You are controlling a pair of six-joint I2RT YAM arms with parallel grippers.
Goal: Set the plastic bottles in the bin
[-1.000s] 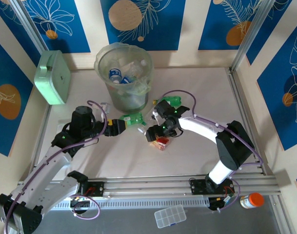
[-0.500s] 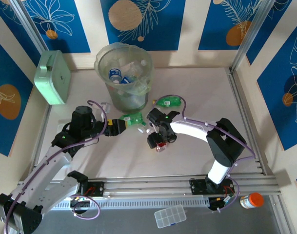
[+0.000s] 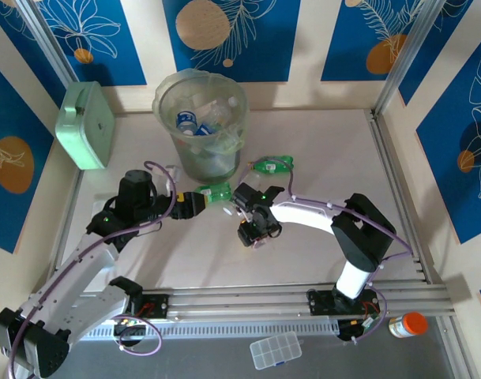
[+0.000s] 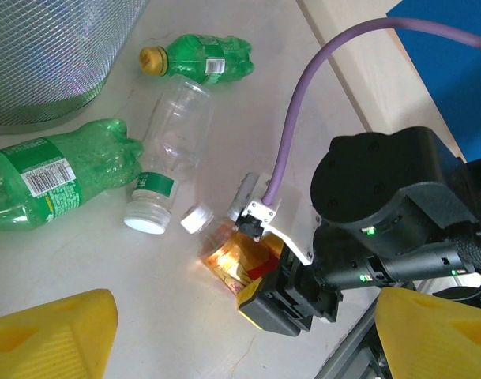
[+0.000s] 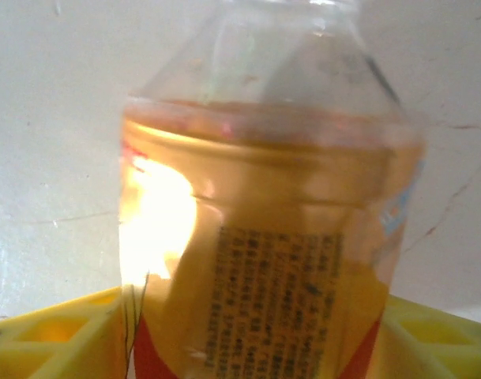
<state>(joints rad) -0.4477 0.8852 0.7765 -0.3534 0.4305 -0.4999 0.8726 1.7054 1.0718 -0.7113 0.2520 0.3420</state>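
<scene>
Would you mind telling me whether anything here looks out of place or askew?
The green box stands tilted on edge at the far left, and an orange-lidded jar sits alone at the near right corner.

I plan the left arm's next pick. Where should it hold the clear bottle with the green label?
Grip the clear bottle across its mid-body, from above. It lies on its side, and the big green bottle sits close against one flank near its shoulder, while only the other flank is free.
</scene>
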